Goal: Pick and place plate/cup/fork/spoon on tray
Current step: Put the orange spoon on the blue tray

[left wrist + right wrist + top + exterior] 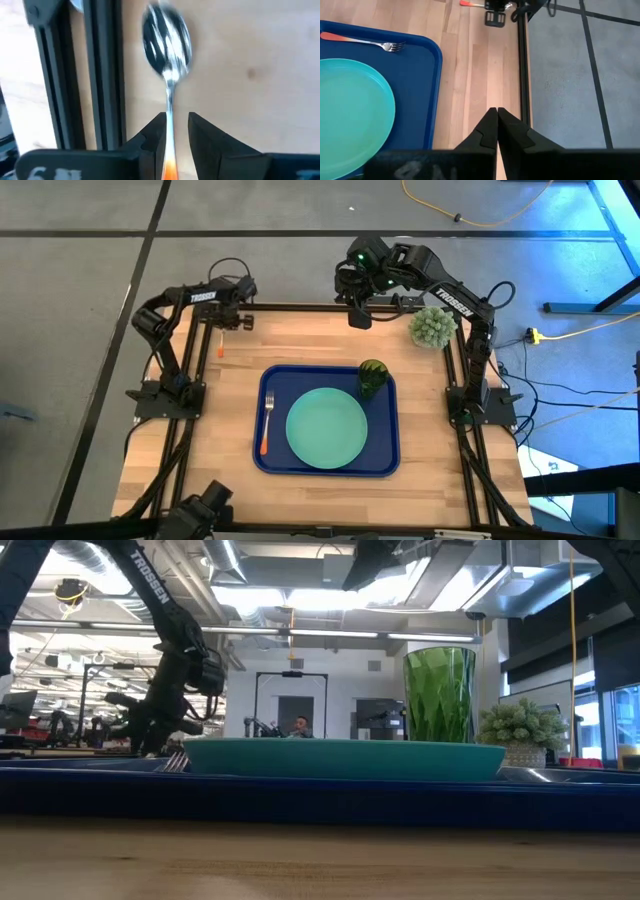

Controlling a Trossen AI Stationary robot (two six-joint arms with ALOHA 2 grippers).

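Observation:
The orange-handled spoon (167, 45) lies on the wooden table at its far left (219, 345), beside the black frame rail. My left gripper (176, 130) is open above it, pointing down, with one finger on each side of the spoon's silver stem; it also shows in the high view (226, 323). The dark-blue tray (275, 380) sits mid-table and holds the mint-green plate (327, 428), the dark-green cup (371, 377) at its far right corner, and the fork (266, 425) along its left side. My right gripper (497, 122) is shut and empty above the table's far edge (360, 315).
A spiky pale-green ball plant (432, 327) stands at the table's far right corner. Black frame rails (300, 307) run around the table's edges. Bare wood lies between the tray and the table's left and far edges.

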